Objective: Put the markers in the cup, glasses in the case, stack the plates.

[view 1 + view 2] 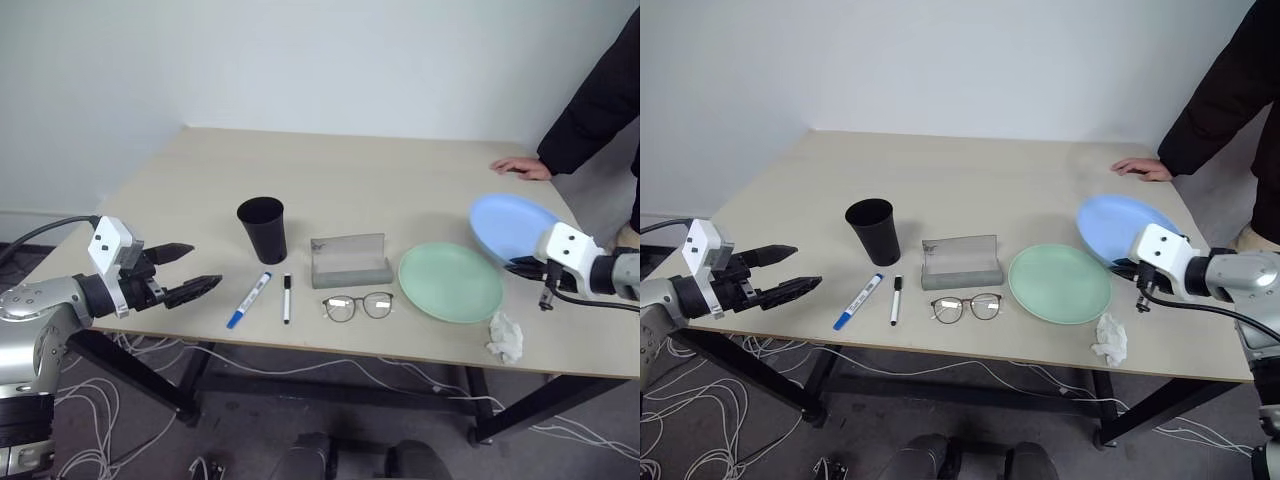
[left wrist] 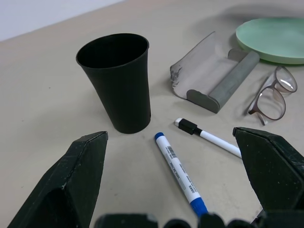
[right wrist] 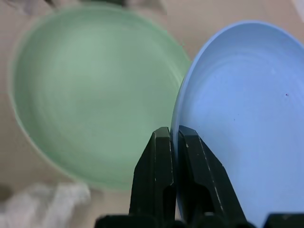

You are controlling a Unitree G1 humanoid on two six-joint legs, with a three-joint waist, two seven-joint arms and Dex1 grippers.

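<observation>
My right gripper [image 3: 174,137] is shut on the rim of the light blue plate [image 1: 512,225], which is lifted and tilted just right of the pale green plate [image 1: 450,281] lying flat on the table. The black cup [image 1: 262,229] stands upright left of centre. In front of it lie the two markers, the blue-capped one [image 1: 249,299] and the thinner black-capped one [image 1: 286,297]. The grey case [image 1: 350,262] sits open with its lid up, and the glasses [image 1: 359,306] rest just in front of it. My left gripper [image 1: 182,271] hovers open at the table's left edge, pointing toward the markers.
A crumpled white tissue [image 1: 505,337] lies near the front right edge of the wooden table [image 1: 380,180]. A person's hand [image 1: 520,167] rests on the far right edge, dark sleeve above it. Cables run across the floor beneath.
</observation>
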